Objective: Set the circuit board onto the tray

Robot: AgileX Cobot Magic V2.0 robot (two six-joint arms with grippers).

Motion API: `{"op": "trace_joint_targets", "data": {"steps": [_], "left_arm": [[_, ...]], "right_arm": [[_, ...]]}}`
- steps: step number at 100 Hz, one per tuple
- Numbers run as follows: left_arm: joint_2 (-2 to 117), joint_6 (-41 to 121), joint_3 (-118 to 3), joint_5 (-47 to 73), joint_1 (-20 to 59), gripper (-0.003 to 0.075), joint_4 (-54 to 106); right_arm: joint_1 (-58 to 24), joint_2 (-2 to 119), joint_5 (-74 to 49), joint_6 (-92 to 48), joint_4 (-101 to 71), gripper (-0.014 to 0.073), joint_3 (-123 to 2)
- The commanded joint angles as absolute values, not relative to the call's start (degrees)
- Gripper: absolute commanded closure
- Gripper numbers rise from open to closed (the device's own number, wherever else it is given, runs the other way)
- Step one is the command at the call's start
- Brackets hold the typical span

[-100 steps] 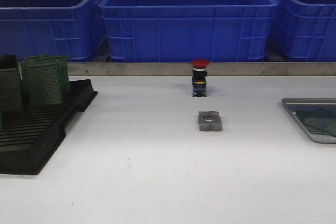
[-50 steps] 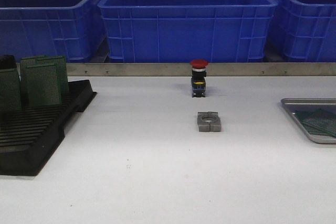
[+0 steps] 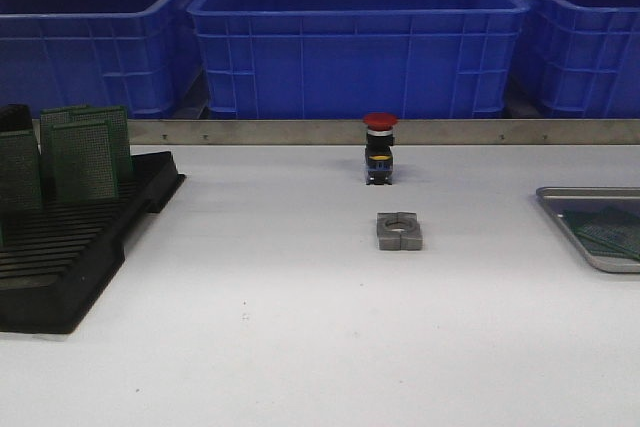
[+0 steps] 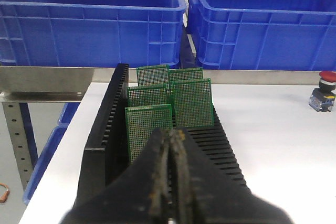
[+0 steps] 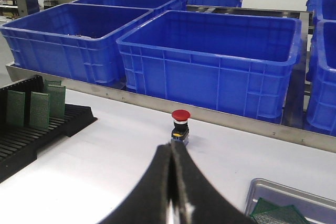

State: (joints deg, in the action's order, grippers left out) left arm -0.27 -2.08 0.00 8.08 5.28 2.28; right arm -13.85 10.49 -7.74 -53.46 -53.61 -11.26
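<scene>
Several green circuit boards (image 3: 80,152) stand upright in a black slotted rack (image 3: 60,257) at the table's left. In the left wrist view my left gripper (image 4: 170,132) is shut with nothing in it, its tips just in front of the closest board (image 4: 144,124); more boards (image 4: 191,103) stand behind. The silvery tray (image 3: 565,195) lies at the right edge with a green circuit board (image 3: 608,230) flat in it. My right gripper (image 5: 172,147) is shut and empty above the table, with the tray (image 5: 262,187) and its board (image 5: 278,214) off to one side. Neither gripper shows in the front view.
A red-capped push button (image 3: 379,147) stands mid-table at the back, with a grey metal block (image 3: 399,230) in front of it. Blue plastic crates (image 3: 355,42) line the back behind a metal rail (image 3: 300,131).
</scene>
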Motion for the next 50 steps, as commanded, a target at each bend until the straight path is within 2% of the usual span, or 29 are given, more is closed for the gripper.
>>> {"op": "trace_joint_targets", "data": {"steps": [1,50], "left_arm": [[-2.09,-2.60,2.78,3.48,5.28,0.0741,2.81],[-2.09,-2.60,2.78,3.48,5.28,0.0741,2.81]], "right_arm": [[-14.04,10.94,-6.15,-53.79,-54.38,0.0655,-12.91],[-14.04,10.94,-7.24,-53.79,-54.38,0.0655,-12.91]]}}
